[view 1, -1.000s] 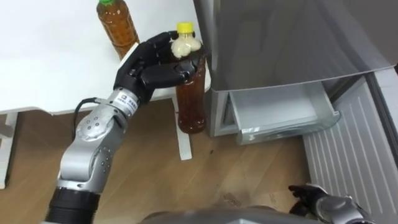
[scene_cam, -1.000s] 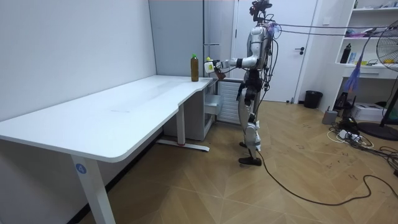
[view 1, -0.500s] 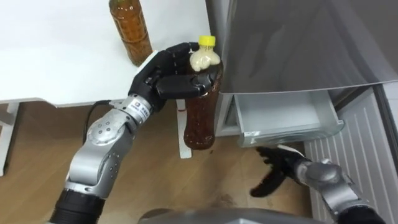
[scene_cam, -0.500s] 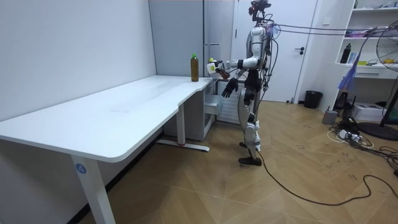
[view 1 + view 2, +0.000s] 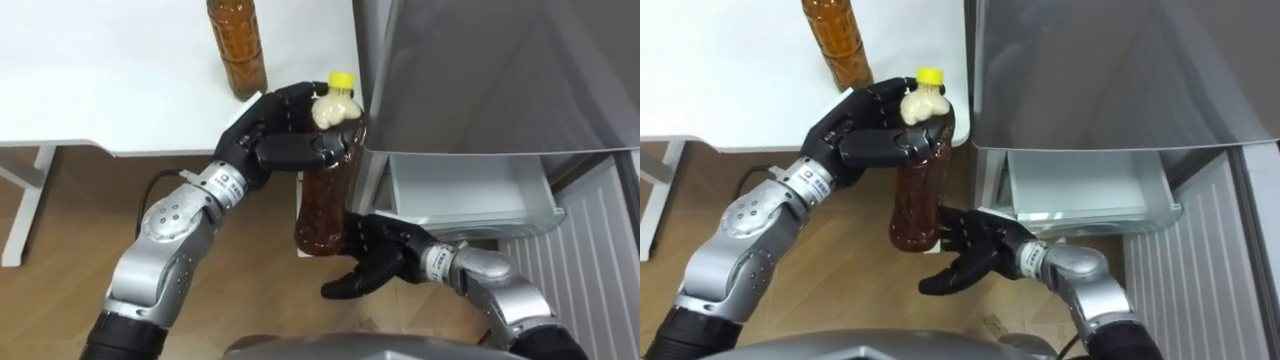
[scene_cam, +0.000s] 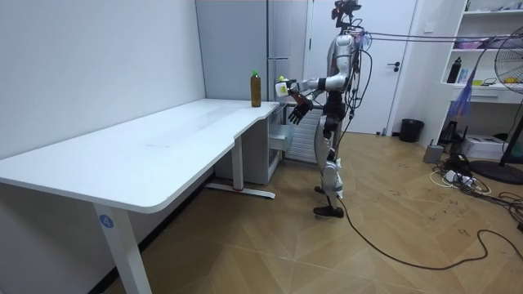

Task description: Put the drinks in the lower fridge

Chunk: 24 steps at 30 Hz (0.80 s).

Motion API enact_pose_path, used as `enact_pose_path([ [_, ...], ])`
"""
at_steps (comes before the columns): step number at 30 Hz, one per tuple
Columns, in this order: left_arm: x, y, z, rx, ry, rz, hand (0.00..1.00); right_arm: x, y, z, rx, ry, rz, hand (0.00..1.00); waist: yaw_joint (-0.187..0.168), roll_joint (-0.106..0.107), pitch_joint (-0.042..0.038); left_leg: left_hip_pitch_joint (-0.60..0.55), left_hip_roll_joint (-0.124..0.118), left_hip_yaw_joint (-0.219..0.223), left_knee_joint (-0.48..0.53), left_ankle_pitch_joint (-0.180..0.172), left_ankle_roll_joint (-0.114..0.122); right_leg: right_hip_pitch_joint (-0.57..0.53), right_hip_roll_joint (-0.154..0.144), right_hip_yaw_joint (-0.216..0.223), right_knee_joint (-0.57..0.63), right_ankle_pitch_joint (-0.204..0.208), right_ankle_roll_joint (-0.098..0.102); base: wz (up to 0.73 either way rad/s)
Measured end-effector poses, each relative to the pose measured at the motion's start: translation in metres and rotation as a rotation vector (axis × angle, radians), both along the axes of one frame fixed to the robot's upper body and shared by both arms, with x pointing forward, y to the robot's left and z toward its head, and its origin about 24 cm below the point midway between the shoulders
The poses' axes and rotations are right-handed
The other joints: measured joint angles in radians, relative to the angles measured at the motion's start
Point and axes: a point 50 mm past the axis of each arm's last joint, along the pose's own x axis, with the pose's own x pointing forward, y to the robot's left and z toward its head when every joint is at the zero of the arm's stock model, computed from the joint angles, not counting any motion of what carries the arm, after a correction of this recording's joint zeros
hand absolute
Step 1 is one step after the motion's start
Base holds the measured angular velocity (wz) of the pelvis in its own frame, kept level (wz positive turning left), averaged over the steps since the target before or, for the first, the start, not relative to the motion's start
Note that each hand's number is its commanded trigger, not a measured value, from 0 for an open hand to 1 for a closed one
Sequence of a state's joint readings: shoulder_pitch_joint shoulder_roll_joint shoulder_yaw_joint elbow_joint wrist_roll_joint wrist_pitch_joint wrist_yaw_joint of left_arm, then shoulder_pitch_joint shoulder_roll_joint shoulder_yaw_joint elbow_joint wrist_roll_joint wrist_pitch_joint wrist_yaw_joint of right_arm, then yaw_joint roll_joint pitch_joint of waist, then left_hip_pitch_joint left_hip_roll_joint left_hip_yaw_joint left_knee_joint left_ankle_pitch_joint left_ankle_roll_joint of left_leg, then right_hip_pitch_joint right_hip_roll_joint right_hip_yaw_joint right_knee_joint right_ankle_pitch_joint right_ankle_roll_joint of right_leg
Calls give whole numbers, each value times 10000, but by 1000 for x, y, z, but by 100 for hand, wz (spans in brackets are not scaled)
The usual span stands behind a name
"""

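Clasping the upper part of a clear plastic bottle of brown tea with a yellow cap (image 5: 322,205): dark fingers (image 5: 290,152) of the left hand (image 5: 262,135), clenched round its shoulder just under the cap, thumb across the front. Held upright and clear of the white counter (image 5: 100,80), above the wooden floor (image 5: 60,230), probably to keep the liquid steady and leave the base free for a second grip.

Below, the right hand (image 5: 378,262), its fingers spread and released, grasping nothing, palm turned toward the bottle's base and just beside it; impossible to tell whether touching. Likely raised there to take or steady the bottle, being the hand nearer the fridge.

Further right, a grey fridge (image 5: 480,70) with its pale lower drawer (image 5: 470,190) pulled open toward the robot, ready to receive.

On the far part of the counter, well apart from both hands, a second brown tea bottle (image 5: 237,45), upright, not yet dealt with.

Judged from this: one drink in hand, none visible in the drawer, handover or lowering into the drawer as the likely step in hand.
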<state>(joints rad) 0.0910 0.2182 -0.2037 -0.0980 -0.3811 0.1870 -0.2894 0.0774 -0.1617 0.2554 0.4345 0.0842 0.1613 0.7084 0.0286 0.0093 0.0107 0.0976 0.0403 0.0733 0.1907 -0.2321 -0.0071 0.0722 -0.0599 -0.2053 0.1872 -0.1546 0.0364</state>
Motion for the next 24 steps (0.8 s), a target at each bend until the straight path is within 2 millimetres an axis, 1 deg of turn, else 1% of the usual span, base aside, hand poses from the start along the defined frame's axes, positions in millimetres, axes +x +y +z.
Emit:
enact_pose_path([
  [6, 0, 0, 1, -7, -65, -20, 100, 5, 2, 7, 394, -402, -24, 0, 44, -21, 8, 22, -8, 61, -1, 1, -1, -12, -5, 16, 3, 0, 1, 0],
  [11, 0, 0, 1, -21, -137, -45, 100, 10, 11, 21, 1338, -912, 337, 0, 40, -98, 58, 35, -7, 34, 5, 5, 0, -26, -8, 20, -7, -1, 1, 0],
  [15, -1, -2, 0, -54, -100, -119, 100, 9, 17, 24, 2038, -838, 422, 0, 44, -149, 90, 11, -7, 67, 9, 5, 0, -51, -12, 18, -12, 0, 1, 0],
  [19, -2, -5, -6, -84, 135, -210, 100, 6, 24, 25, 2579, -648, 654, 0, 35, -146, 94, -40, -4, 67, 1, 4, 0, -63, -3, 33, -9, -1, 1, 0],
  [24, -6, -7, -15, -43, 513, -309, 100, 5, 26, 27, 3307, -508, 601, 0, 28, -91, 98, -40, 7, 61, -36, 1, -2, -65, 11, 24, -12, 0, 1, 0],
])
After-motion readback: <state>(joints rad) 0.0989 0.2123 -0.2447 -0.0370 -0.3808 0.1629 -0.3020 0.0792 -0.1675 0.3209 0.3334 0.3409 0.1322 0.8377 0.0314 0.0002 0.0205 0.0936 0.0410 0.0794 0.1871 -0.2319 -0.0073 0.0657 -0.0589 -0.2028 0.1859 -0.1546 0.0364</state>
